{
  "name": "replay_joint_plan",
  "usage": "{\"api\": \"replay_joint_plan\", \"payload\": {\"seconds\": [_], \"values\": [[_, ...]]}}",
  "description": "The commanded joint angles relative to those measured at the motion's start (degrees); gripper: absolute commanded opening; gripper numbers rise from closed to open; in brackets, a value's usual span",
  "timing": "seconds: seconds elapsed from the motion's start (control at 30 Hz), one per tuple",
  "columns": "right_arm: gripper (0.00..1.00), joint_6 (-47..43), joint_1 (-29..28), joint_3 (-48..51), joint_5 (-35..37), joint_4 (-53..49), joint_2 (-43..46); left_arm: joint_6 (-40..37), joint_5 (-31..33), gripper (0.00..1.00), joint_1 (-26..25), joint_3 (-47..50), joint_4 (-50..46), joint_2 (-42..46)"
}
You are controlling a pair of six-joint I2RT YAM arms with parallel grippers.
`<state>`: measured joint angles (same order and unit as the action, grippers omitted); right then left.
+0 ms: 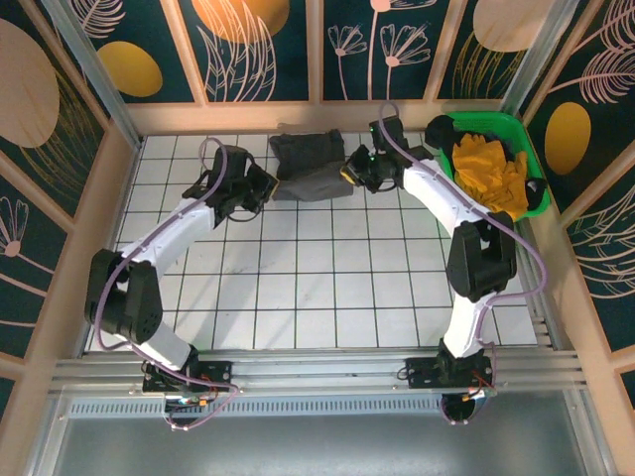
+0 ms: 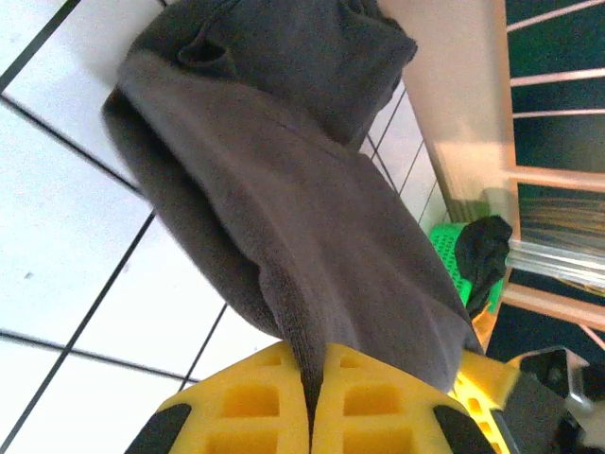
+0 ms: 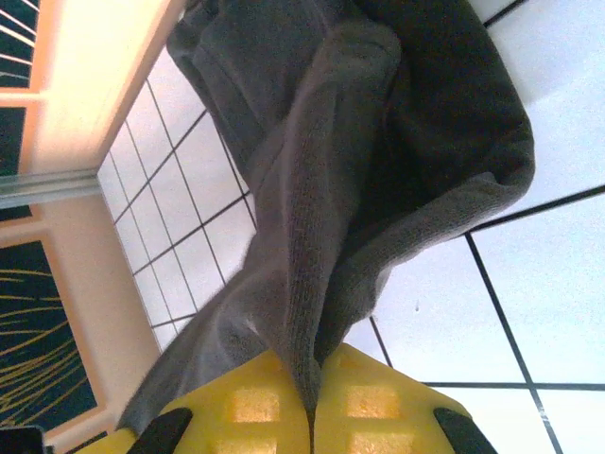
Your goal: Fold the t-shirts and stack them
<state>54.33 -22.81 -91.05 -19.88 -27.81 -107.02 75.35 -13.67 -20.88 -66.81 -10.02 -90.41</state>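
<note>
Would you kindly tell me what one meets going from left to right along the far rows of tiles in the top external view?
left pincer → dark grey t-shirt → right pincer → green bin

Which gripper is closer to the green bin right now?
Right. The right gripper pinches the grey t-shirt at its edge nearest the green bin. The left gripper pinches the shirt's opposite edge, farther from it.
</note>
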Motion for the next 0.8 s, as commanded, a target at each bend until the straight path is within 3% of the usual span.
{"api": "replay_joint_plan", "payload": {"seconds": [0.0,0.23,0.43,0.63,0.77], "values": [[0.0,0.5,-1.9,7.9,-2.5,-2.6,1.6,1.6,-2.8,0.0,-0.1,9.4,-1.4,3.1],[0.0,4.4,-7.2,27.6,-2.6,2.8,9.5,1.1,-7.9,0.0,-0.5,26.4,-0.7,11.1],[0.0,6.1,-11.8,36.8,-2.9,4.3,12.9,0.8,-10.2,0.0,-0.8,37.4,-0.3,16.4],[0.0,9.6,-17.0,39.5,-2.9,3.2,16.8,0.2,-11.3,0.0,-1.3,40.3,-3.4,23.1],[0.0,12.7,-19.3,39.4,-1.4,2.3,20.1,-0.4,-9.6,0.0,-1.3,36.9,-7.5,27.4]]}}
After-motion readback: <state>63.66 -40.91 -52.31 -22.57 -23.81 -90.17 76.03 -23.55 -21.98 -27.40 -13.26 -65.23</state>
